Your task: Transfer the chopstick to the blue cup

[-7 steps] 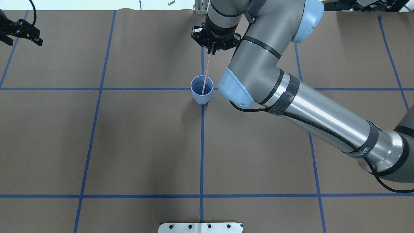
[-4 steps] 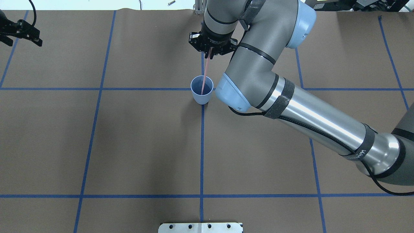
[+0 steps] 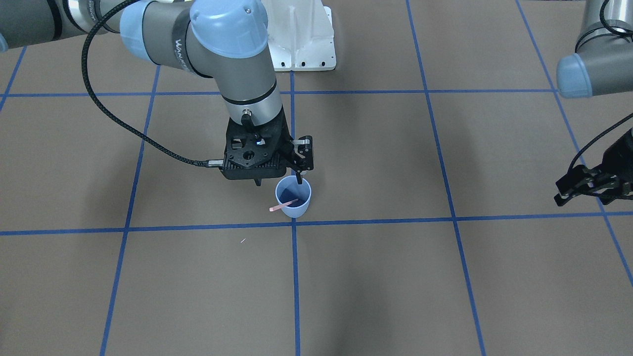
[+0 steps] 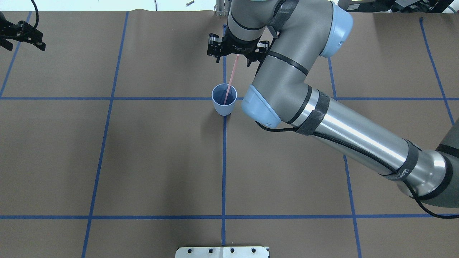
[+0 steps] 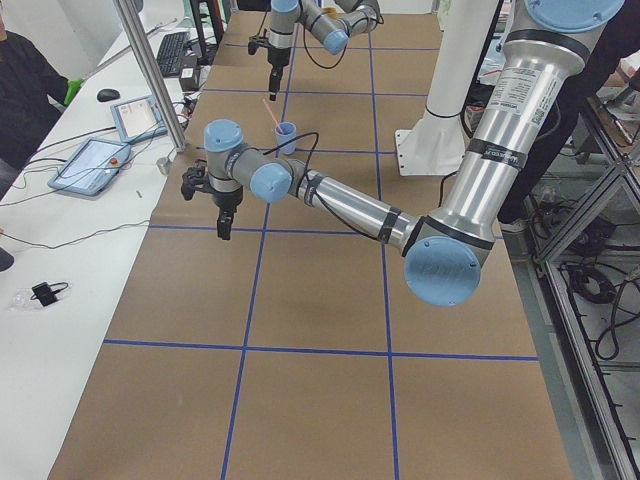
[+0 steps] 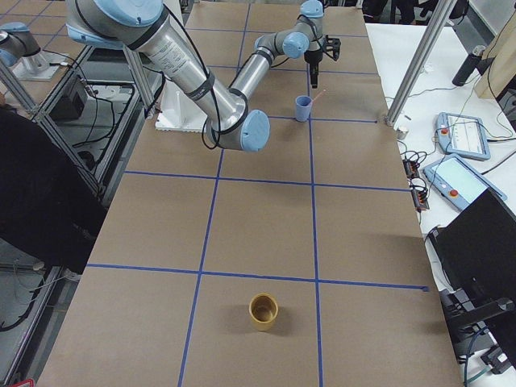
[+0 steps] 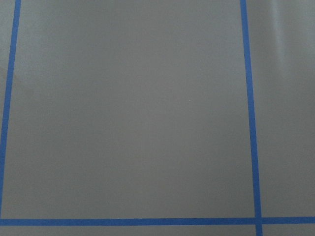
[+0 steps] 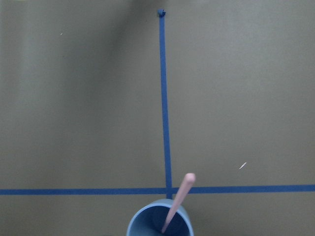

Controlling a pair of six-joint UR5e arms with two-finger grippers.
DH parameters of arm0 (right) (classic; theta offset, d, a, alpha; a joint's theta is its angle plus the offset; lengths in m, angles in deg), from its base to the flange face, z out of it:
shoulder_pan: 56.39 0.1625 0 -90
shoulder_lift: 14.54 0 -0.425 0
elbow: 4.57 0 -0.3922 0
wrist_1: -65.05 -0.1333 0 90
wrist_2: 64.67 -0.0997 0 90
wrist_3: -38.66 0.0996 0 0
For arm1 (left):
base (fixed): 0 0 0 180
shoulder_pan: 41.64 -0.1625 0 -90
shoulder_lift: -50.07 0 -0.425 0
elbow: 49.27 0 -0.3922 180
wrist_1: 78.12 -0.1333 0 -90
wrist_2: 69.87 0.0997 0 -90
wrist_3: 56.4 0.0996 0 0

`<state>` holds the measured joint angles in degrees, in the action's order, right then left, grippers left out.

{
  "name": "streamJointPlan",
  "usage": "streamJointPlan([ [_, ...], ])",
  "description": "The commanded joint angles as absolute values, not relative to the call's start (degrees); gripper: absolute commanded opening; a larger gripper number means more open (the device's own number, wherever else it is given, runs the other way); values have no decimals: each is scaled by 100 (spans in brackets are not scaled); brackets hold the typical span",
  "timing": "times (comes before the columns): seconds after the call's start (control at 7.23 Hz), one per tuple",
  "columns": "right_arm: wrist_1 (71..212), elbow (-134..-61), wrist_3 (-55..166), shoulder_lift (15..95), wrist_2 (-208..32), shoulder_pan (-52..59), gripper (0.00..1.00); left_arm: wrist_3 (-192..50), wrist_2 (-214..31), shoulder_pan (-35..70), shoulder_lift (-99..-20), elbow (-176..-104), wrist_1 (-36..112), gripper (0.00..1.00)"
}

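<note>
The pale blue cup (image 4: pixel 224 107) stands upright on a blue tape crossing at mid-table. The pink chopstick (image 4: pixel 231 77) rests in it with its tip inside, leaning on the rim. My right gripper (image 4: pixel 238 53) is open above the cup, its fingers spread clear of the stick's top end. In the front view the stick (image 3: pixel 277 207) pokes out over the cup (image 3: pixel 296 207) rim, under the gripper (image 3: pixel 279 170). The right wrist view looks down on the stick (image 8: pixel 179 199) in the cup (image 8: pixel 142 223). My left gripper (image 4: pixel 23 43) hovers open and empty at the far left edge.
A white mounting plate (image 4: pixel 222 252) sits at the table's near edge. A tan cup (image 6: pixel 263 310) stands far off toward the right end. A tiny white scrap (image 3: pixel 243 241) lies beyond the blue cup. Brown paper with blue tape lines (image 7: pixel 248 113) covers the table.
My right gripper has opened and let go of the chopstick, which now leans in the cup on its own. The left arm has barely moved.
</note>
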<state>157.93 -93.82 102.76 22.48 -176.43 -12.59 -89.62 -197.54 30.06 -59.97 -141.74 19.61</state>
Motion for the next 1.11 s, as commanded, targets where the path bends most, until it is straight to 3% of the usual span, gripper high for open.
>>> streamJointPlan([
  [0.0,16214,-10688,9329,3347,-17708,-815,100,-8962,-19757,3130,-5953,-14182,1962,98],
  [0.28,17206,-11152,8179,3765,-18311,218,100,-8971,-19766,3271,-5883,-14191,1875,98],
  [0.55,17272,-11355,5875,5026,-19242,1413,100,-8214,-19968,3595,-5630,-14174,1874,98],
  [0.97,17220,-10856,3823,6532,-19633,2848,100,-6021,-20012,4289,-4751,-13858,1962,98],
])
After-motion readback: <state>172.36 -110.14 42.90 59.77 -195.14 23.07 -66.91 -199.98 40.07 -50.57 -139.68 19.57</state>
